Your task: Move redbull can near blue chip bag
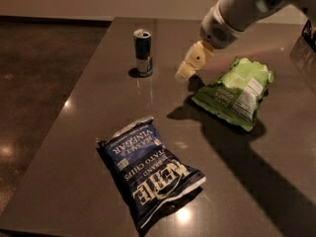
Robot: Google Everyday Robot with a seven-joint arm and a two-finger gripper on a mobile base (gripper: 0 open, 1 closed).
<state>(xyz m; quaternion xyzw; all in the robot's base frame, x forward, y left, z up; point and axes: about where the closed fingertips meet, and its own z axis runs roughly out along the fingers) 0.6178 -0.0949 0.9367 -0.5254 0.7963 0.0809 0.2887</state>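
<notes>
Camera view: hovering just beside slim blue-silver metal can (142,53) with pale claw (189,68), spread indiscernible; perhaps risks toppling it sideways.

So the arm (247,4) comes in from the top right corner, a fat white tube sloping down and to the left. It ends in a rounded white wrist (217,31) with a grille-like patch. The pale yellowish gripper (190,65) sticks out past that, angled down-left, a bit right of centre in the upper half of the view.
</notes>
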